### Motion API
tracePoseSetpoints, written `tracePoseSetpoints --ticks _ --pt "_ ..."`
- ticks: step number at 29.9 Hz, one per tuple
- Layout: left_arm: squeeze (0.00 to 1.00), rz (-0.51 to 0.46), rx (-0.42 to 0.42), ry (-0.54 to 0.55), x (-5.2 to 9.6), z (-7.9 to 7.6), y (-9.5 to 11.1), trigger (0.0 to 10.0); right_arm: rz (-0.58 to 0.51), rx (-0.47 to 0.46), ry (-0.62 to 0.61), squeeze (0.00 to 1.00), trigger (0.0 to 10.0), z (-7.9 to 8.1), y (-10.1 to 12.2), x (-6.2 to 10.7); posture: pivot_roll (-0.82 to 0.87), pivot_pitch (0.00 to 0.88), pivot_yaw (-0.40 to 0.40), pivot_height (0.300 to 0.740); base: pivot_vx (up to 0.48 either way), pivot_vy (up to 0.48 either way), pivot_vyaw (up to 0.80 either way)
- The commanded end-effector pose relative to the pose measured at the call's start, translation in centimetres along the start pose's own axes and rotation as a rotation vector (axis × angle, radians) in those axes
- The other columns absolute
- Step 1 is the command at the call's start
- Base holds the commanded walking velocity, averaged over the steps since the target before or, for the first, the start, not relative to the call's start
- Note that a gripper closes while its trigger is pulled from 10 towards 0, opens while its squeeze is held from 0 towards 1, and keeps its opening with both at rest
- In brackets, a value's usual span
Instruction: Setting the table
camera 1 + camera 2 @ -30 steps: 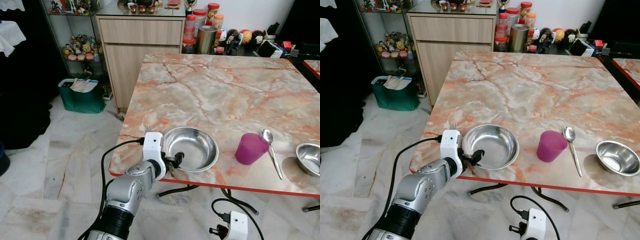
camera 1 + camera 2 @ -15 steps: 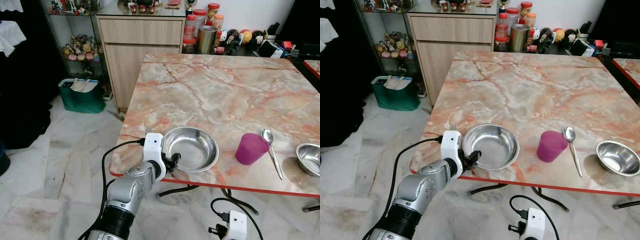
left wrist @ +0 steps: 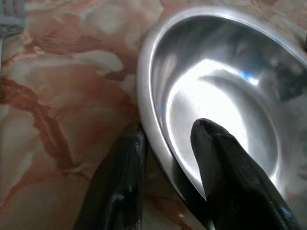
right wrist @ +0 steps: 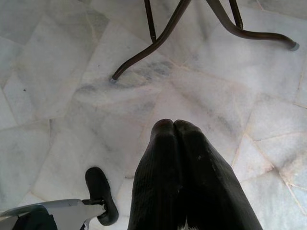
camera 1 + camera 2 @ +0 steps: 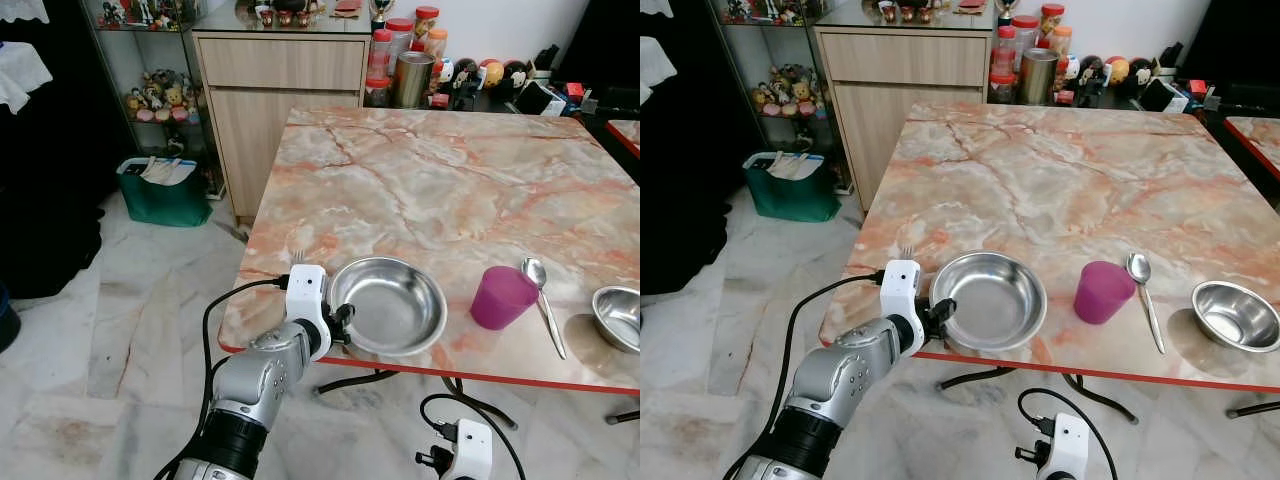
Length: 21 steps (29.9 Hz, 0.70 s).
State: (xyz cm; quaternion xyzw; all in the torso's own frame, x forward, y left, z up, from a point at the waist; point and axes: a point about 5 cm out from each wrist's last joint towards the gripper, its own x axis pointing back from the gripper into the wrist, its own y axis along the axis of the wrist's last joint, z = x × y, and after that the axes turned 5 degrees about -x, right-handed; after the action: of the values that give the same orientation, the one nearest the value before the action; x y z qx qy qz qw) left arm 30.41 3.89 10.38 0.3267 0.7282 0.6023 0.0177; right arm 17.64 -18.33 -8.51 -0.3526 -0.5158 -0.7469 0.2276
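A large steel bowl (image 5: 395,308) sits at the near left edge of the marble table (image 5: 430,170). My left gripper (image 5: 340,322) is open around the bowl's left rim, one finger (image 3: 120,177) outside and the other inside the bowl (image 3: 216,96). A fork (image 5: 296,257) lies just left of the bowl, partly behind my wrist. To the right stand a pink cup (image 5: 500,296), a spoon (image 5: 541,300) and a small steel bowl (image 5: 618,316). My right gripper (image 4: 173,123) hangs shut below the table, over the floor.
A wooden cabinet (image 5: 280,90) and a green bin (image 5: 165,192) stand beyond the table's far left corner. Jars and a tin (image 5: 411,78) crowd a counter behind the table. Curved metal table legs (image 4: 158,45) rest on the marble floor.
The large bowl has shifted a little to the right, along the front edge, with my left gripper around its rim. The cup, spoon and small bowl have not moved.
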Motion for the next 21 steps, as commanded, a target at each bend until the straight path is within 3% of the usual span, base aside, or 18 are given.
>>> tracePoseSetpoints --ticks 1,13,21 --pt "0.0 0.019 -0.018 0.006 -0.07 0.04 0.1 0.0 -0.004 -0.01 -0.007 0.0 10.0 -0.01 0.2 -0.05 0.03 0.014 -0.01 0.74 0.0 0.0 0.0" --pt "0.0 0.0 0.008 0.01 0.02 0.19 0.1 0.0 -0.005 -0.009 -0.009 0.0 10.0 -0.05 0.36 -0.09 0.03 0.012 -0.014 0.74 0.0 0.0 0.0" --pt "0.0 -0.067 0.086 0.005 0.17 0.23 0.77 0.0 -0.005 -0.006 -0.011 0.0 10.0 -0.23 0.43 -0.08 0.03 0.009 -0.021 0.74 0.0 0.0 0.0"
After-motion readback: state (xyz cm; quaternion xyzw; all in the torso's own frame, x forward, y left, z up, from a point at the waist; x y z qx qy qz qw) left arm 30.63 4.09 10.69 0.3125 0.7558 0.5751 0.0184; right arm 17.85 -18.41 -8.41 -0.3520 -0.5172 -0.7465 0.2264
